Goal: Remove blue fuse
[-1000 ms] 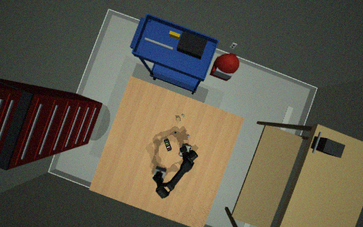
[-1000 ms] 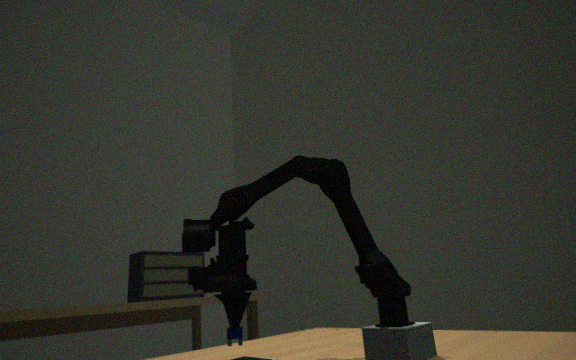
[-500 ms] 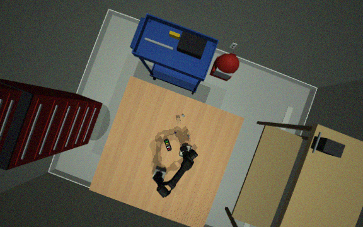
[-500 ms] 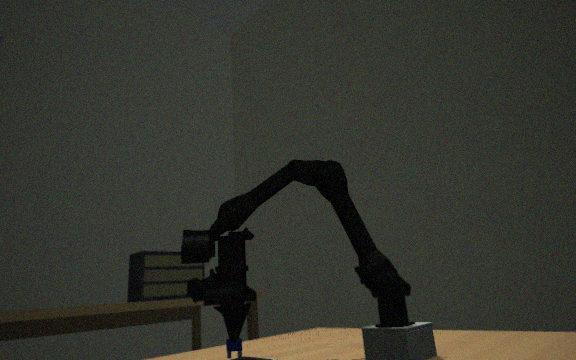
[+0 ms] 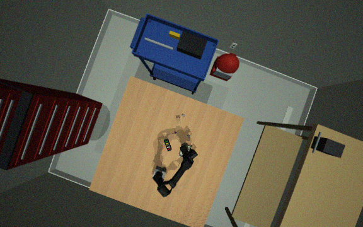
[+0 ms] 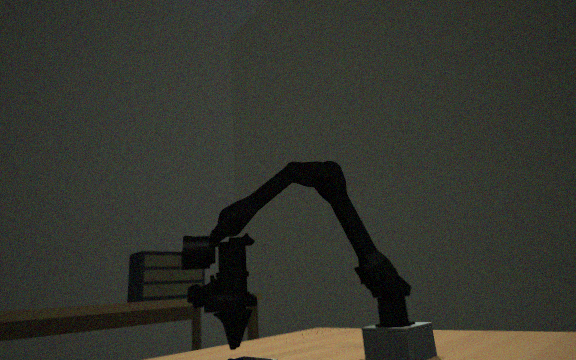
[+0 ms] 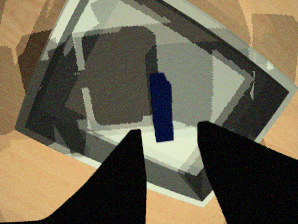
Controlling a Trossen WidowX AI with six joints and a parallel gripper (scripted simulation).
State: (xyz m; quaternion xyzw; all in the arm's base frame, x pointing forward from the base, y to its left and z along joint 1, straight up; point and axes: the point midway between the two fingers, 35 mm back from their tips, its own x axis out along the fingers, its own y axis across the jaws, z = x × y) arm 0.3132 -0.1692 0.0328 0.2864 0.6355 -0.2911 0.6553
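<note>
The blue fuse point(image 7: 162, 110) is in the tray in the wrist view, below and between the fingertips, with a gap on either side. The shallow grey tray point(image 7: 267, 95) point(image 6: 254, 358) is under the gripper; in the top view the arm hides most of it. My gripper point(image 7: 169, 135) point(image 6: 235, 347) is open and empty, its tips just above the tray in the exterior view. The top view does not show its fingertips. The dark fuse block point(image 5: 167, 144) stands left of the gripper, with green, yellow, white and red showing on its top.
Small items, including a brown one point(image 5: 178, 117) and a grey one point(image 5: 183, 115), lie beyond the block on the wooden table point(image 5: 131, 126). A small dark purple item point(image 5: 175, 132) lies nearer the block. The arm point(image 5: 178, 174) bends around the block's near right side.
</note>
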